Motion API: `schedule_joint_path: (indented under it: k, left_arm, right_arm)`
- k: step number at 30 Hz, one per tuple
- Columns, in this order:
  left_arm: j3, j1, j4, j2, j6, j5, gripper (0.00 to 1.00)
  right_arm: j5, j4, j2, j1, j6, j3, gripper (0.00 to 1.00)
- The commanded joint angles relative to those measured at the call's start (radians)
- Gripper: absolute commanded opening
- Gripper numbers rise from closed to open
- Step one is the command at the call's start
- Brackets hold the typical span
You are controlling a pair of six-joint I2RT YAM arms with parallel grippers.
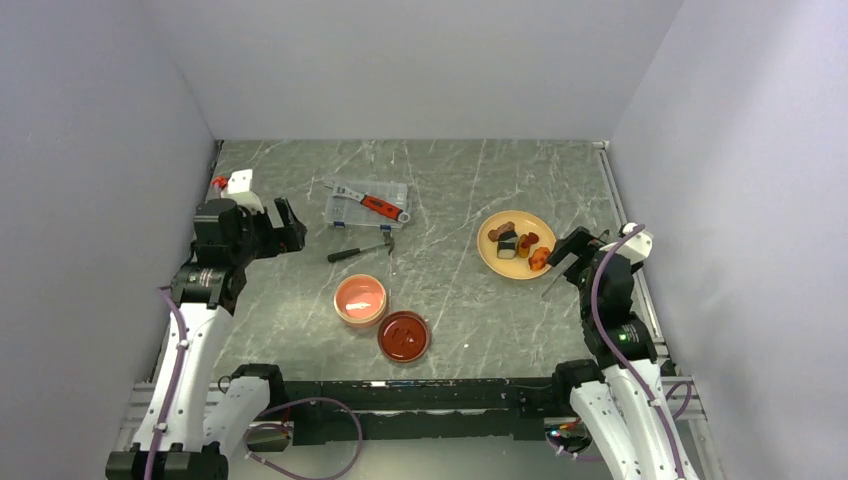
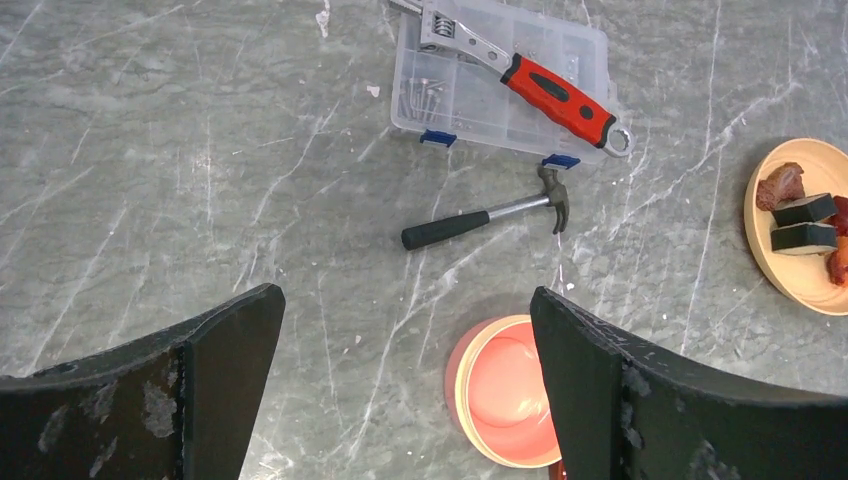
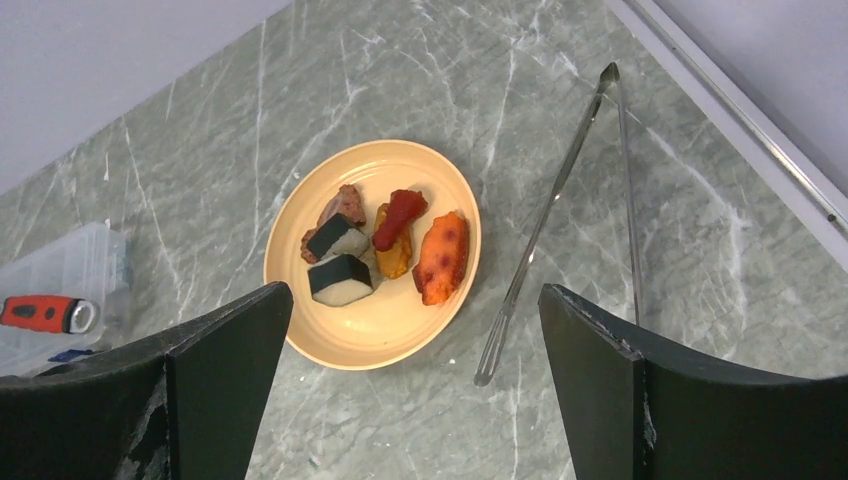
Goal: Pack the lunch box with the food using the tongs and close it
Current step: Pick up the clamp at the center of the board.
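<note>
The lunch box (image 1: 360, 298), a round tub with a pink inside, stands open left of the table's middle, toward the front, with its dark red lid (image 1: 404, 336) lying beside it to the front right. Several pieces of food (image 1: 522, 243) lie on a yellow plate (image 1: 497, 258) at the right. The grey tongs (image 3: 548, 222) lie on the table just right of the plate (image 3: 380, 330), their joined end pointing away. My left gripper (image 1: 290, 225) hangs open at the left, above and apart from the lunch box (image 2: 505, 390). My right gripper (image 3: 415, 292) hovers open over the plate's right edge and the tongs, holding nothing.
A clear case (image 1: 367, 203) with a red-handled wrench on it sits at the back centre. A small black-handled hammer (image 1: 362, 250) lies just in front of it. Grey walls close in the table on the left, back and right.
</note>
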Motion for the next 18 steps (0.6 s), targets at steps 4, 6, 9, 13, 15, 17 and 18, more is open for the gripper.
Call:
schedule_joint_path:
  k: [4, 6, 9, 13, 15, 17, 18]
  left_arm:
    - [0.063, 0.004, 0.005, 0.084, -0.041, -0.011, 1.00]
    - [0.071, 0.003, 0.010, 0.118, -0.036, 0.025, 0.99]
    - [0.107, -0.007, 0.002, 0.183, -0.012, 0.034, 1.00]
    - [0.235, -0.023, -0.003, 0.269, -0.022, 0.077, 1.00]
    - [0.300, -0.032, 0.032, 0.298, -0.045, 0.096, 1.00]
    - [0.364, -0.037, 0.050, 0.339, -0.050, 0.105, 0.99]
    - [0.389, -0.038, 0.057, 0.359, -0.046, 0.109, 0.99]
  right_arm:
    - [0.034, 0.019, 0.003, -0.002, 0.020, 0.031, 1.00]
    - [0.048, 0.023, 0.020, -0.002, 0.031, 0.027, 1.00]
    - [0.060, 0.030, 0.065, -0.004, 0.057, 0.027, 1.00]
    - [0.040, 0.031, 0.154, -0.042, 0.089, 0.043, 1.00]
    - [0.008, 0.031, 0.212, -0.083, 0.103, 0.056, 1.00]
    - [-0.058, 0.046, 0.268, -0.144, 0.114, 0.061, 1.00]
    - [-0.105, 0.061, 0.298, -0.188, 0.117, 0.060, 1.00]
